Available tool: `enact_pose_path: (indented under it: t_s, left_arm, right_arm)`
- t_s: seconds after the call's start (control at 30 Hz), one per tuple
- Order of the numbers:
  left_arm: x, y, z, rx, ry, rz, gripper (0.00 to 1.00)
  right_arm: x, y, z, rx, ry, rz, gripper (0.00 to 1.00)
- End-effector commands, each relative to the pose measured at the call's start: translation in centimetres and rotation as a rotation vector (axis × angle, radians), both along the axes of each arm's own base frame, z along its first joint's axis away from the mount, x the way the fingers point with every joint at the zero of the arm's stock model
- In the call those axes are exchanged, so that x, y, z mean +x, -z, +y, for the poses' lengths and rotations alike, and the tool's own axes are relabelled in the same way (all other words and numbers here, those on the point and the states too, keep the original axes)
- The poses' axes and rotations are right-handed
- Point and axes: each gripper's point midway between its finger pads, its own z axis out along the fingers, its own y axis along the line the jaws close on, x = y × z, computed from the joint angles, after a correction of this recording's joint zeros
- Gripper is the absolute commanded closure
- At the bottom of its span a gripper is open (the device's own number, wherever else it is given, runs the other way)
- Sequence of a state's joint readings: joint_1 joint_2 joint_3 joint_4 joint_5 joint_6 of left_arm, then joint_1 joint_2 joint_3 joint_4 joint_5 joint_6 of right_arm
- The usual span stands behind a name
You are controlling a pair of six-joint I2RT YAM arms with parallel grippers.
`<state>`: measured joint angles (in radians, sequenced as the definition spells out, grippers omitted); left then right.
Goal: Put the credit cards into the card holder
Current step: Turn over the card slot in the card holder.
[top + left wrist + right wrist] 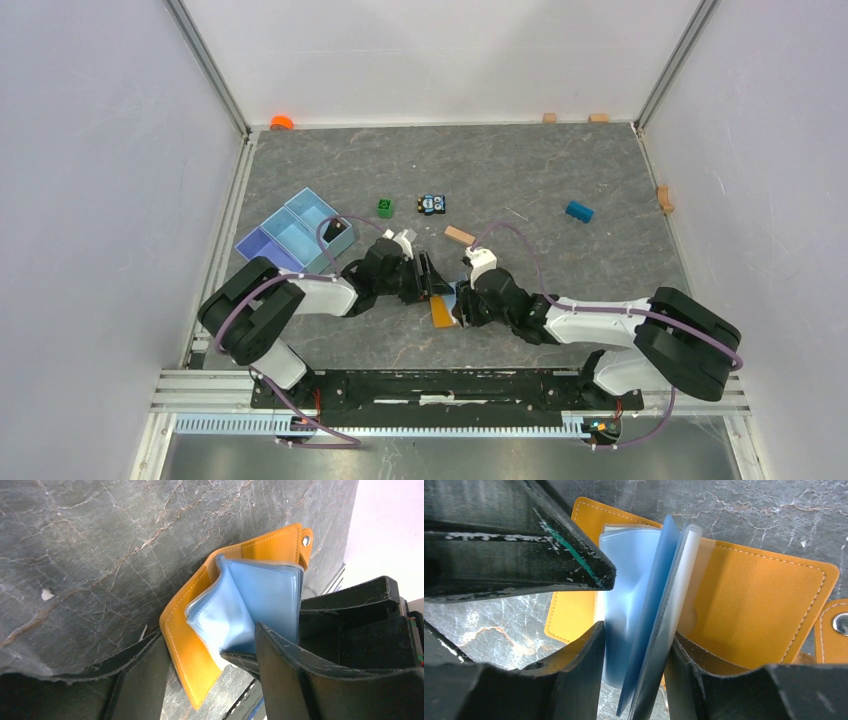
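From above, the card holder (441,313) lies open on the grey table (560,160), near the front edge and between the two arms. Their wrists meet over it, the left jaws reaching in from the left and the right jaws from the right. A blue divided tray (295,235) sits well apart to the left.

The left wrist view shows the holder half open like a book. Its orange cover is on the table and its pale plastic sleeves (260,595) are fanned upward. The left jaws stand wide and released, straddling the near corner of the cover without gripping anything.

In the right wrist view, what looks like the light blue credit card (651,605) stands on edge among the sleeves. A clear sleeve is pressed against it. The right jaws are part open around this bundle, one finger on each side. One left finger (524,545) reaches over the pale sleeve beside them. No dark card is visible.

The card is probably light, stiff and slick, so it is best pinched flat across its faces near the free end. The sleeves look thin and floppy and are likely to buckle unless their mouth is held open. The soft cover may also slide on the table.
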<state>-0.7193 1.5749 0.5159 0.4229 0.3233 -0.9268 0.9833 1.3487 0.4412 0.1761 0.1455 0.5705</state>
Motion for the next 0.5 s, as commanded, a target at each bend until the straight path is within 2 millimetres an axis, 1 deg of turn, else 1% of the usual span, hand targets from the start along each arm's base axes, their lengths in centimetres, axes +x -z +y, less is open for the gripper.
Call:
enact_pose_path:
  t_s: [0.0, 0.1, 0.2, 0.3, 0.4, 0.47]
  left_arm:
    - [-1.2, 3.2, 1.2, 0.067, -0.034, 0.099, 0.36]
    - [-1.0, 3.7, 1.3, 0.073, -0.047, 0.104, 0.50]
    - [-1.0, 4.5, 1.8, 0.101, -0.069, 0.115, 0.63]
    - [-1.1, 4.8, 2.1, 0.122, -0.068, 0.114, 0.71]
    - [-1.0, 4.4, 2.1, 0.122, -0.059, 0.098, 0.80]
    - [-0.9, 4.1, 2.1, 0.119, -0.055, 0.087, 0.83]
  right_arm:
    - [-1.4, 0.1, 0.8, 0.076, -0.046, 0.053, 0.51]
    - [-1.5, 0.0, 0.9, 0.089, -0.049, 0.055, 0.51]
    - [-1.2, -0.4, 0.4, 0.079, -0.029, 0.042, 0.43]
    - [-0.8, -1.0, -0.3, 0.060, -0.008, 0.015, 0.35]
    - [-0.1, -1.6, -1.3, 0.021, 0.028, -0.019, 0.33]
    - [0.4, -1.9, -2.1, -0.010, 0.059, -0.045, 0.33]
